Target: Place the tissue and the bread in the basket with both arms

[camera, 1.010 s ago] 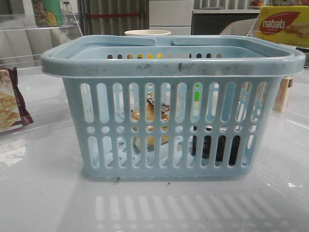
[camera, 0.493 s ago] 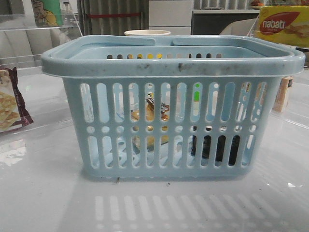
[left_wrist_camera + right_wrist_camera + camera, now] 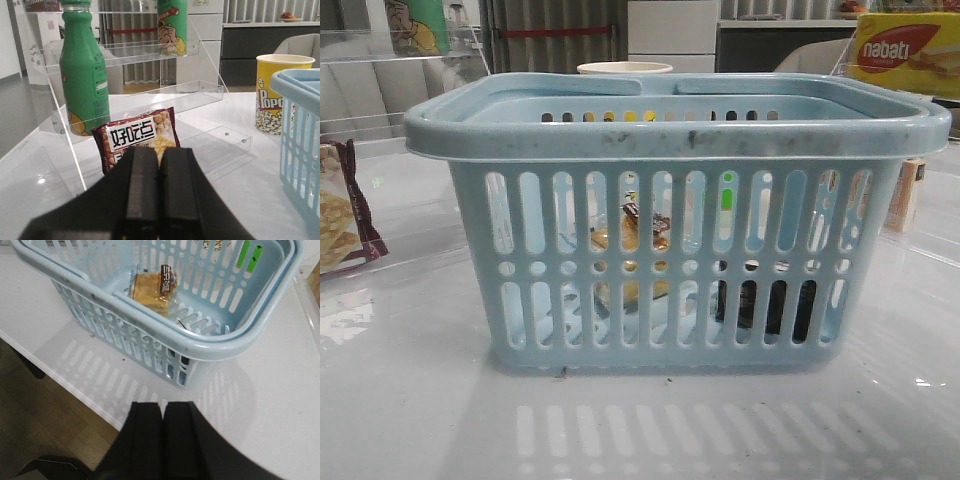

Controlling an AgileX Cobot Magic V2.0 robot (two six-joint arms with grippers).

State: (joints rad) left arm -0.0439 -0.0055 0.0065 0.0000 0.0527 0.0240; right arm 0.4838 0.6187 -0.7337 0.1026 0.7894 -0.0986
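The light-blue basket (image 3: 670,135) stands in the middle of the table. Through its slots I see the golden-brown bread (image 3: 631,241) lying inside at the left and the black tissue pack (image 3: 766,305) inside at the right. The right wrist view looks down into the basket (image 3: 210,347), with the bread (image 3: 152,287) on its floor; the tissue is hidden there behind the near wall. My right gripper (image 3: 162,407) is shut and empty, above the table edge outside the basket. My left gripper (image 3: 159,152) is shut and empty, left of the basket (image 3: 300,125). Neither gripper shows in the front view.
A maroon-edged cracker packet (image 3: 137,137) leans just beyond my left gripper, against a clear acrylic shelf (image 3: 150,50) with a green bottle (image 3: 85,75). A yellow popcorn cup (image 3: 277,92) stands behind the basket. A yellow nabati box (image 3: 905,50) is at the back right.
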